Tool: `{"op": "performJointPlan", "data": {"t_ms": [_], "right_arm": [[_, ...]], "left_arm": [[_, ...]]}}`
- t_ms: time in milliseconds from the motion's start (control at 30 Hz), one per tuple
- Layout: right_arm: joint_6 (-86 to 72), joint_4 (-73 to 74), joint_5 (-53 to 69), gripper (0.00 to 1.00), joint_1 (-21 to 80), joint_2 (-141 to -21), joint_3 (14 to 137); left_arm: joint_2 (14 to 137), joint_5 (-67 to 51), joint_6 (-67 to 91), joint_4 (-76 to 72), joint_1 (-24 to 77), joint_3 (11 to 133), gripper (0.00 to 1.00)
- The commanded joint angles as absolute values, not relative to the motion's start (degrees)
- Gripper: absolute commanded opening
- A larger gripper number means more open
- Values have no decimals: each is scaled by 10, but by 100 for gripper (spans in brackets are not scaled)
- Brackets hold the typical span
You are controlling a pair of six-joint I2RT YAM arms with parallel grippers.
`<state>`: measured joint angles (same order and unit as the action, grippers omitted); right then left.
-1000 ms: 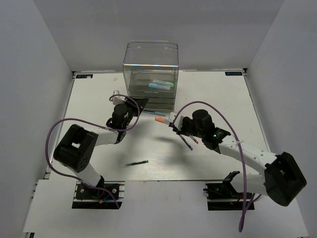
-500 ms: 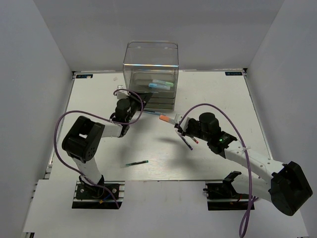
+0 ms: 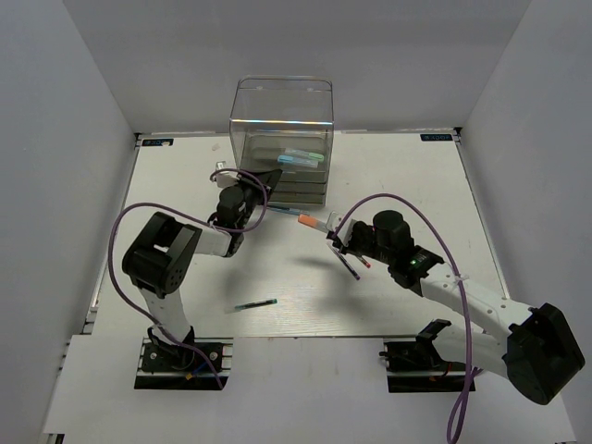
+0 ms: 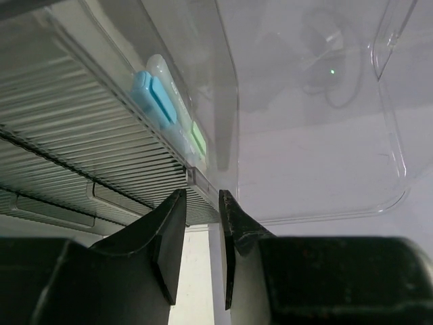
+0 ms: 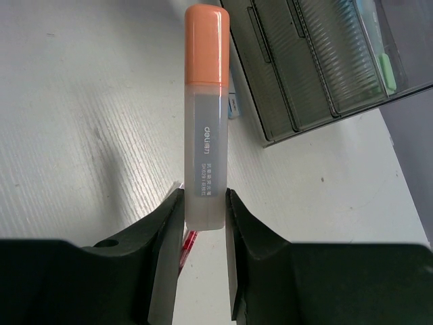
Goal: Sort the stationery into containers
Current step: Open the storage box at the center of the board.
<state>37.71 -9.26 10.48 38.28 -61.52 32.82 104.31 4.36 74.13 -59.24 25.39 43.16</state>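
Note:
The clear smoky drawer unit point(image 3: 282, 139) stands at the table's far middle. A light blue marker point(image 4: 153, 96) and a mint-green marker point(image 4: 197, 135) lie in one ribbed drawer. My left gripper point(image 3: 262, 185) is at the unit's lower left front. Its jaws point(image 4: 199, 196) stand almost closed, with a drawer's front edge point(image 4: 201, 181) between the tips. My right gripper point(image 3: 326, 228) is shut on the orange marker point(image 5: 205, 101) and holds it above the table, in front of the drawers. A red pen point(image 5: 187, 244) and a dark purple pen point(image 3: 351, 268) lie under it.
A dark green pen point(image 3: 254, 304) lies on the table near the front, between the arms. A thin blue pen point(image 3: 280, 211) lies just in front of the drawers. White walls close in the table on three sides.
My left gripper has moved forward and up to the drawer front. My right gripper has shifted slightly right with the orange marker, then held still.

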Motion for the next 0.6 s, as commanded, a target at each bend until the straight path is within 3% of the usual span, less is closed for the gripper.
{"op": "performJointPlan", "data": {"t_ms": [0, 567], "right_arm": [[377, -127, 109, 0, 381, -600, 323], [388, -127, 109, 0, 378, -597, 316]], "left_arm": [[1043, 71, 751, -617, 259, 438, 36], [1070, 98, 766, -628, 259, 460, 21]]}}
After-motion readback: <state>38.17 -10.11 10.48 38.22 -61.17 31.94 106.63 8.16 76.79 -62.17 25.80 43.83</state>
